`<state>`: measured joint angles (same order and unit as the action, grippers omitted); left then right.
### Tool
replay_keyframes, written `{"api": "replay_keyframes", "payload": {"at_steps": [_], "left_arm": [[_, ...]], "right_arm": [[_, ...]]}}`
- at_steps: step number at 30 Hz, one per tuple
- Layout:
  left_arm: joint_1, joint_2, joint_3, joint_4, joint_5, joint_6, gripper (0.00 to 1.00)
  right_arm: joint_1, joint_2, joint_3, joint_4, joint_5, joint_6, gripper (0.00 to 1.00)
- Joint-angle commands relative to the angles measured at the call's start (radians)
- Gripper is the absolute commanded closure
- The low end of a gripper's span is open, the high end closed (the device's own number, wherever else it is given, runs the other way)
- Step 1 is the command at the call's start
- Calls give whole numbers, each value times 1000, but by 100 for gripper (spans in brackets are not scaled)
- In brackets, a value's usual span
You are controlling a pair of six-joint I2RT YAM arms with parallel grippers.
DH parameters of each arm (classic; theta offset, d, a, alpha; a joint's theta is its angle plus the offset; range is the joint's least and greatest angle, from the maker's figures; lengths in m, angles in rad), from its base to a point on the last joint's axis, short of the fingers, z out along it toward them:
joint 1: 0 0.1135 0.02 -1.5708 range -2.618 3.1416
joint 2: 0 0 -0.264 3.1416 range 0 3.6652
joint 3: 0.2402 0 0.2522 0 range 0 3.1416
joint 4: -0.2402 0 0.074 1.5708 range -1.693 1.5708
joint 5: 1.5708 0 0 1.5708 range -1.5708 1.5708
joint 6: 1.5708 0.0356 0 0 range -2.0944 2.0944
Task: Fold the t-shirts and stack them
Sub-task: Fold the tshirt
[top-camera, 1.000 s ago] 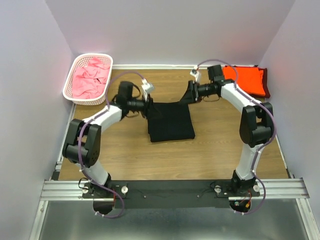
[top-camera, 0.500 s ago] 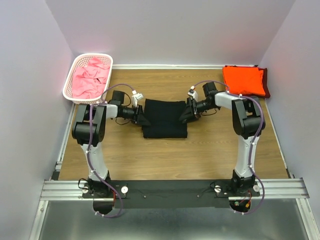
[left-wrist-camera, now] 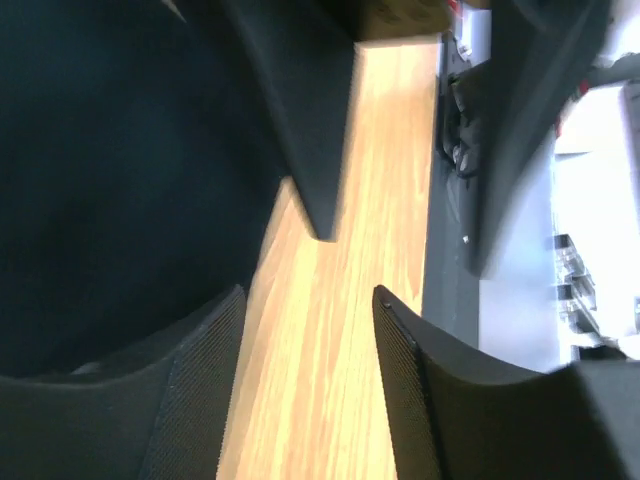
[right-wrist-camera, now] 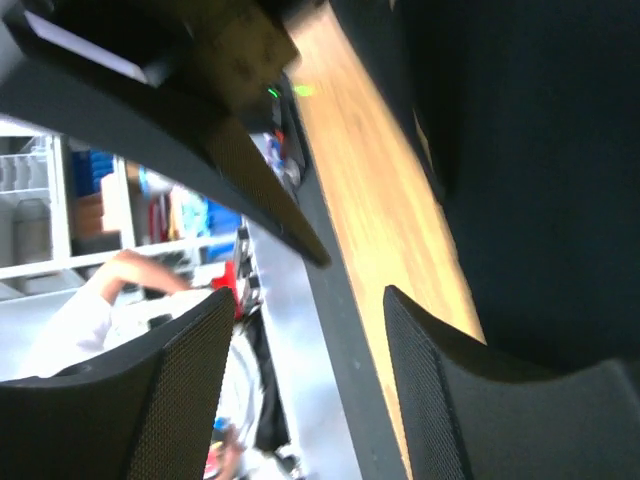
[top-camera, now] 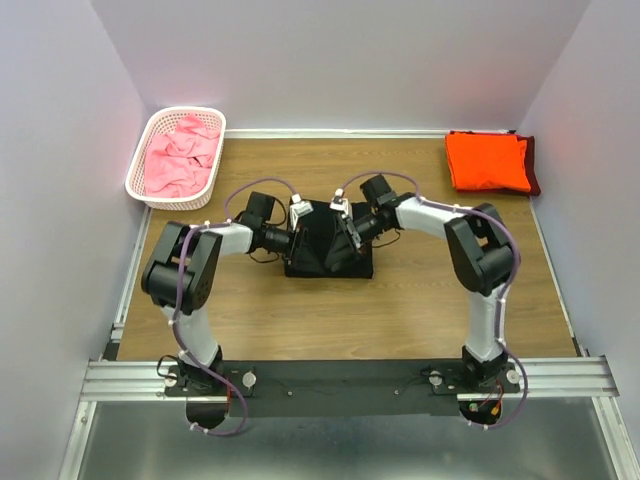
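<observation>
Left end effector, right end effector, both spread empty, over black t-shirt

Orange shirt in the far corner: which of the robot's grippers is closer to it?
Right. The right gripper is over the black shirt mid-table, toward the orange shirt's side; the left gripper is right beside it, slightly farther off.

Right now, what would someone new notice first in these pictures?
The left gripper and right gripper meet, open, over a folded black cloth t-shirt at the wooden table's centre. Behind, a bright orange folded t-shirt lies in the far right corner, and a white plastic lattice basket of pink shirts sits far left.
</observation>
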<state>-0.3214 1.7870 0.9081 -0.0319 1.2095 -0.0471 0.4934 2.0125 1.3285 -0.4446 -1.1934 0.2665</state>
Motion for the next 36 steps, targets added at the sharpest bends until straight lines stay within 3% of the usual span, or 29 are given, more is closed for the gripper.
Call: {"api": "replay_keyframes", "payload": {"at_steps": [1,5,8,15,20,23,28,36], "left_arm": [[60,136,-35,27,-33,-7,35],[169,332,-12,0,-79,1,33],[232,365,-8,-32,-105,25,33],[234,188,-68,-130,-38,174,32],[235,48,90,-379,18,345,29],[232,28,257,-298,-7,241,29],[228,193,431,-3,-56,-108,33],[271,423,554,240,-129,-329,37]], "right_arm": [[-26,104,-64,10,15,-10,28],[-68,178,-141,10,49,-82,26],[-111,201,-193,6,46,-121,26],[-133,59,-212,-90,50,-188,25],[-156,-29,-77,-313,115,-366,25],[-180,-29,88,-302,120,-319,23],[-191,176,345,-163,120,-176,23],[-214,425,615,-118,178,-102,24]]}}
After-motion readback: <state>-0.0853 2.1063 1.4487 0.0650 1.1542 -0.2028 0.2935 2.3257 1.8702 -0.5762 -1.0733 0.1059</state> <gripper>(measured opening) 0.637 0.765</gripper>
